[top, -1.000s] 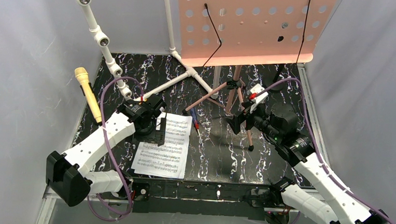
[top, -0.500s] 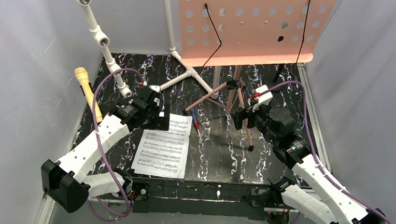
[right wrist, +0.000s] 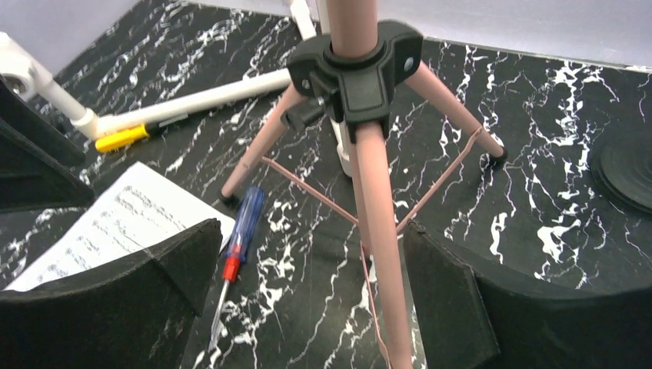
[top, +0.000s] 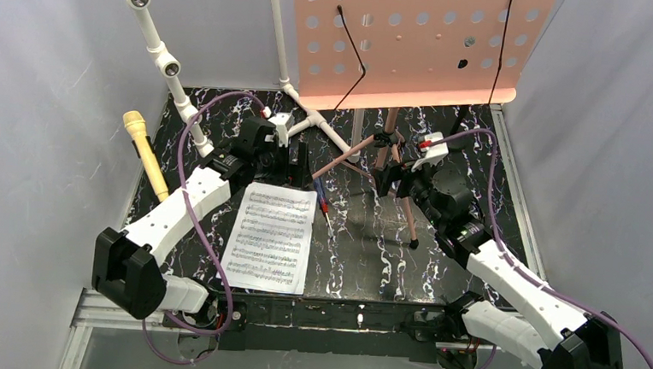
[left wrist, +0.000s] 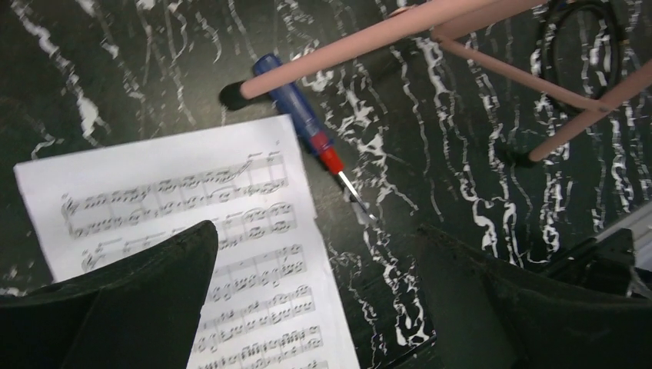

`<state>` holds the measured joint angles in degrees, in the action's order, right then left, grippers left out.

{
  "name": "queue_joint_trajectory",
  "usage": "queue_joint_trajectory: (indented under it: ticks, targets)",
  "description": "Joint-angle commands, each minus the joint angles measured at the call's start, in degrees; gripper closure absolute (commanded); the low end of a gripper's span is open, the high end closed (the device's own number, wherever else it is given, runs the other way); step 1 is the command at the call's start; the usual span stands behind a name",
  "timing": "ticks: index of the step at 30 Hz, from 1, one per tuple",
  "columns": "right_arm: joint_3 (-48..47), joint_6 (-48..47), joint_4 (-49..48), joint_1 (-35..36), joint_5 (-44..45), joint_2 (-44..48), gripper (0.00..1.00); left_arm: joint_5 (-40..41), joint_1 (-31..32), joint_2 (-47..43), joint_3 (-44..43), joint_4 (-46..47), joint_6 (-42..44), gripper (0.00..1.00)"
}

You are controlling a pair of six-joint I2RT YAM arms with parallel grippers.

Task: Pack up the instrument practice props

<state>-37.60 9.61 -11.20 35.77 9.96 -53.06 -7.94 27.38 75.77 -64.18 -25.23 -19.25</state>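
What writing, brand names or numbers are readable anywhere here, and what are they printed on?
No words, brands or numbers can be read in any view.
sheet-music pages: only printed staves and notes; any title or lettering is too small to read.
blue-handled screwdriver: no legible marking.
pink perforated board: plain, no print visible.

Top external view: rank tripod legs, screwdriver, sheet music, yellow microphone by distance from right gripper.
1. tripod legs, right at the right gripper
2. screwdriver, to its left
3. sheet music, farther left
4. yellow microphone, far left edge
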Motion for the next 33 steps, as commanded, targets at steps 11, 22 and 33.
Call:
queue_joint_trajectory:
  ticks: [11, 22, 33]
  targets:
    - [7.37, 13.68, -35.91, -19.73, -21.23, -4.50, 0.12, -6.35, -0.13, -0.85, 1.09, 6.80, 2.35, 0.02]
    - [0.58, 11.06, -48.33, -24.15, -34.86, -15.01, 0.15, -7.61, 1.68, -3.09, 2.34, 8.59, 4.27, 0.02]
    - [-8.45, 6.89, -50.57, -24.11, -42.61, -25.08, 0.26, -5.50, 5.21, -5.08, 4.83, 11.83, 6.50, 0.02]
